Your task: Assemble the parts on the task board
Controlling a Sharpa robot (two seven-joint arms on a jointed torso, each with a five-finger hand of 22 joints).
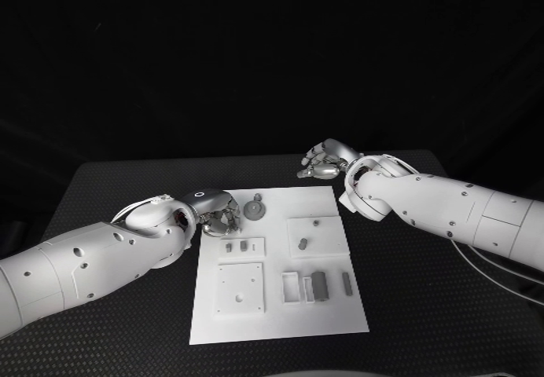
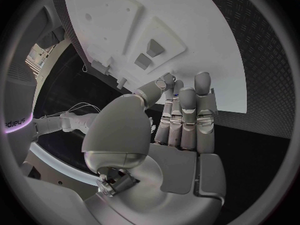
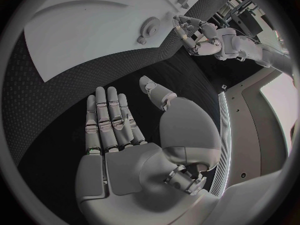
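On the black desk (image 1: pixel 125 181) before me lies the white task board (image 1: pixel 284 314), its long side running away from me. Grey parts sit on it: a round gear-like part (image 1: pixel 255 209) at the far left corner, two small blocks (image 1: pixel 241 247) on a raised oblong plate just in front of it, an oblong peg (image 1: pixel 303 243) on the square plate to the right, and upright bars (image 1: pixel 320 286) in the slotted area nearer me.

My left hand (image 1: pixel 210 216) rests at the board's far left edge. Fingers (image 2: pixel 187 115) are curled side by side, thumb tip closed against them, most likely a small part held between them. Left wrist view: fingertips reach over the board's edge near the two small blocks; whether they touch the board, I cannot tell. The gear-like part lies just beside this hand, toward the board's middle, apart from the fingers.

My right hand (image 1: pixel 326 161) hovers over bare desk just past the board's far right corner. Right wrist view: fingers (image 3: pixel 109 120) straight and together, thumb spread, palm bare, released. All parts lie well apart from this hand; the gear-like part (image 3: pixel 149 26) is the closest of them.
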